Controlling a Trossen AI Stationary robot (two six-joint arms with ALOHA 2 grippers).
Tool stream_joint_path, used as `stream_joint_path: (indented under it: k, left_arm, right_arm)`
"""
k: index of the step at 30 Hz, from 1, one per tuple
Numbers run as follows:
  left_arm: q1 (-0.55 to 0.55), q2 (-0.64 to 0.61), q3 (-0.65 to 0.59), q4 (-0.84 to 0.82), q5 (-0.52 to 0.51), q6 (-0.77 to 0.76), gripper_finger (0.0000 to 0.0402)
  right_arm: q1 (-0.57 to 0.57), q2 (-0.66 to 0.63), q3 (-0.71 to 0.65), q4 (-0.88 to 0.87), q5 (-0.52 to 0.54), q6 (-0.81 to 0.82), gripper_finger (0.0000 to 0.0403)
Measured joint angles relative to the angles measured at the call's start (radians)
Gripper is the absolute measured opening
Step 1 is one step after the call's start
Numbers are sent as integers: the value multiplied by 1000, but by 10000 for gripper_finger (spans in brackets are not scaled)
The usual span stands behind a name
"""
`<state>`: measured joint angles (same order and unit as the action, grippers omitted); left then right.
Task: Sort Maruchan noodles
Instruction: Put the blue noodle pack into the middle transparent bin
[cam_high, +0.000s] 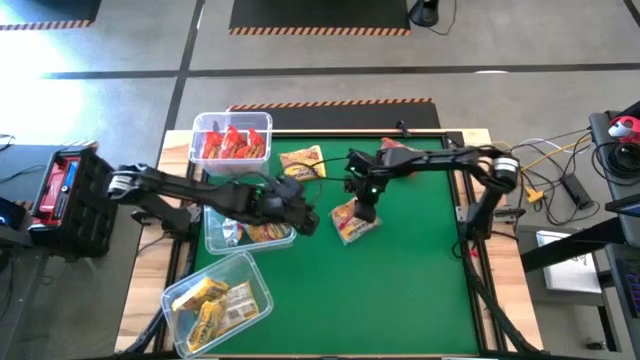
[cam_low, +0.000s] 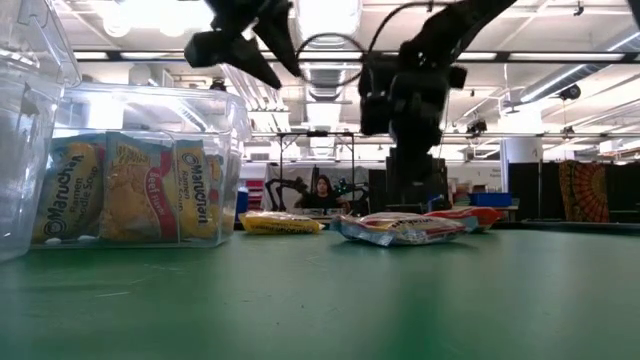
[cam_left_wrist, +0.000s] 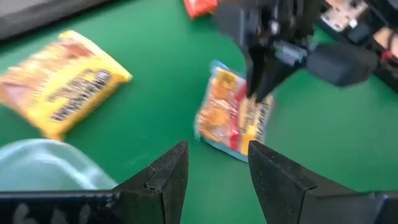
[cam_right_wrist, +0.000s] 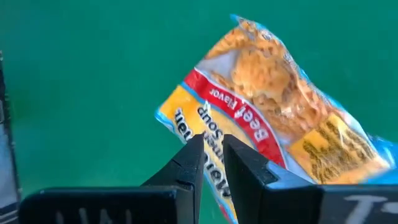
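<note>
Nearest, the yellow-packet bin (cam_high: 218, 303). Beyond it the left gripper (cam_high: 308, 212) hovers, fingers parted, empty. Farther, the right gripper (cam_high: 366, 210) hangs nearly closed over the orange-and-blue packet (cam_high: 353, 221) — glossy film could slip from a thin pinch.

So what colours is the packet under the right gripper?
Orange and yellow with a red band and blue edges; the right wrist view shows it best.

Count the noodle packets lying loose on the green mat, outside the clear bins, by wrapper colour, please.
Yellow packet: 1
Orange-and-blue packet: 1
Red packet: 1
Total: 3
</note>
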<state>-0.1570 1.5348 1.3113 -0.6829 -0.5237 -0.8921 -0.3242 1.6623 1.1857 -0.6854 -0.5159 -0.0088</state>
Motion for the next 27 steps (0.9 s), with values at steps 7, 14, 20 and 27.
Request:
stream_joint_path:
  k: [7,14,20,27]
  left_arm:
    - [-28,101,0,134,14,-19,149]
    - [-46,172,0,219,29,-122,149]
    - [-63,205,0,328,30,-230,149]
    - [-78,254,2,539,21,-326,149]
  right_arm:
    - [50,-126,-131,34,274,47,54]
    - [52,-172,-355,302,332,158,54]
    - [53,-188,-454,393,328,141,54]
    - [53,-187,-495,387,333,102,54]
